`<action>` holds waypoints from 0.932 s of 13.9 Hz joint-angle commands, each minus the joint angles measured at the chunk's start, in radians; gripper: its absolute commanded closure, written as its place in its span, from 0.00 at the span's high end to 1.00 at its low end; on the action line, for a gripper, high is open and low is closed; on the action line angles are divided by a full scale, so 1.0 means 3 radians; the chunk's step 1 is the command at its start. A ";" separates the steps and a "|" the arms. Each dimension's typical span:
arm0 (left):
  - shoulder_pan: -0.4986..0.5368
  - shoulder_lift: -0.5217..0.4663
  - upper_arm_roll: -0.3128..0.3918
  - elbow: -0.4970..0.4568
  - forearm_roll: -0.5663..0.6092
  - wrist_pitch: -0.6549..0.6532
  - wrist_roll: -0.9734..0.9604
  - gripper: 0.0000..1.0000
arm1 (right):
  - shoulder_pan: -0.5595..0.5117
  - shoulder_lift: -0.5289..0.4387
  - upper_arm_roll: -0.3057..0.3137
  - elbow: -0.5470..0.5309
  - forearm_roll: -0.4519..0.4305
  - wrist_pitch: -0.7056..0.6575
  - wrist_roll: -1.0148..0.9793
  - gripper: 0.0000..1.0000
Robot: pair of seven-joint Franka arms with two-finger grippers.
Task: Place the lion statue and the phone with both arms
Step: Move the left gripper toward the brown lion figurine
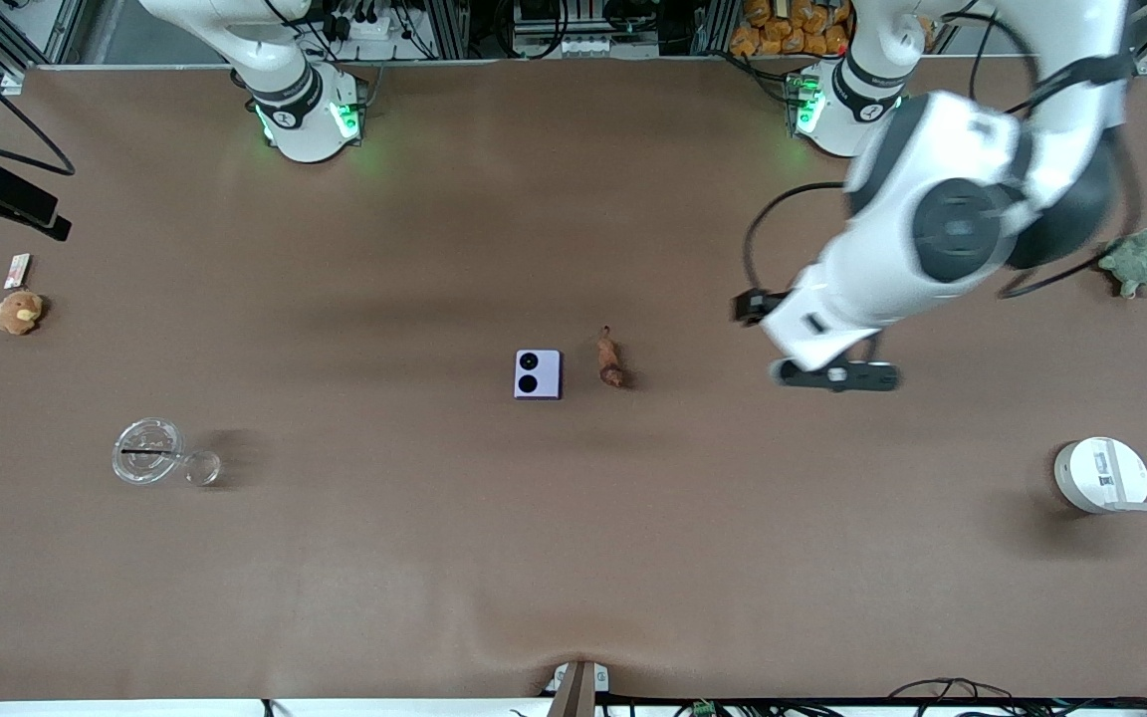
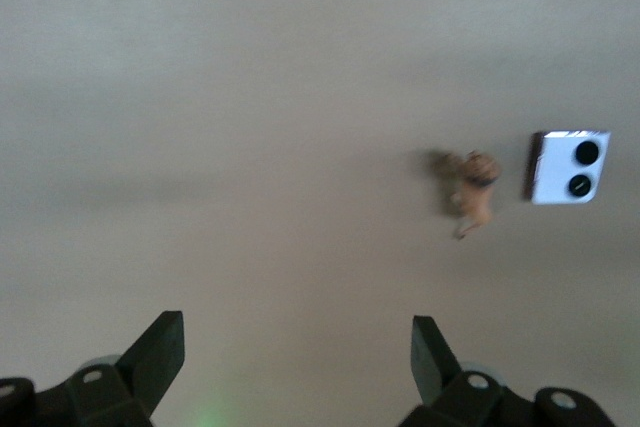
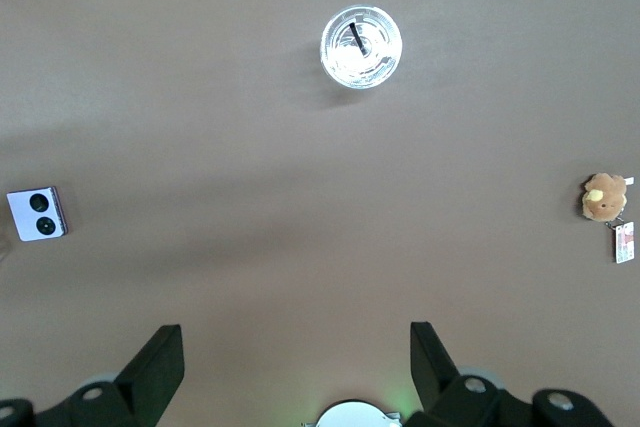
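The phone [image 1: 538, 373], a pale lavender square with two black circles, lies flat at the table's middle. The lion statue [image 1: 609, 358], a small reddish-brown figurine, lies beside it toward the left arm's end. My left gripper [image 1: 837, 375] hangs open and empty over bare table, apart from the lion and farther toward the left arm's end. Its wrist view shows the left gripper [image 2: 297, 347], the lion [image 2: 474, 192] and the phone [image 2: 568, 166]. My right gripper [image 3: 297, 352] is open and empty, high over the table by its base, and sees the phone [image 3: 37, 213]. It is at the left edge of the front view.
A clear stemmed glass stands toward the right arm's end. An orange-brown plush [image 1: 18, 312] sits near that table edge. A green plush [image 1: 1136, 261] and a round white device [image 1: 1101, 475] sit at the left arm's end.
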 commanded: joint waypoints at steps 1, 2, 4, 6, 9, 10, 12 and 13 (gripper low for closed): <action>-0.0343 0.0335 0.0052 0.0199 0.0002 0.0383 -0.0529 1.00 | -0.0029 0.0049 0.0016 0.0098 -0.0036 -0.0044 -0.0021 1.00; -0.0451 0.0422 0.0047 0.0204 0.0002 0.0552 -0.0779 1.00 | -0.0024 0.0064 0.0016 0.0098 -0.0041 -0.0044 -0.0016 1.00; -0.0630 0.0678 0.0052 0.0209 0.0007 0.0864 -0.1250 1.00 | -0.0029 0.0074 0.0016 0.0098 -0.0041 -0.0044 -0.0016 1.00; -0.0748 0.0888 0.0058 0.0204 0.0023 0.1090 -0.1491 1.00 | -0.0029 0.0074 0.0016 0.0098 -0.0041 -0.0044 -0.0016 1.00; -0.0825 0.1077 0.0047 0.0194 0.0241 0.1111 -0.1507 1.00 | -0.0024 0.0100 0.0016 0.0098 -0.0036 -0.0044 -0.0036 1.00; -0.0865 0.1143 0.0047 0.0194 0.0334 0.1111 -0.1517 1.00 | -0.0024 0.0110 0.0016 0.0098 -0.0030 -0.0044 -0.0031 1.00; -0.0947 0.1261 0.0052 0.0194 0.0381 0.1147 -0.1518 1.00 | -0.0024 0.0136 0.0016 0.0088 -0.0030 -0.0049 0.0004 1.00; -0.0978 0.1328 0.0052 0.0194 0.0386 0.1187 -0.1528 1.00 | -0.0014 0.0171 0.0016 0.0083 -0.0025 -0.0029 -0.0041 1.00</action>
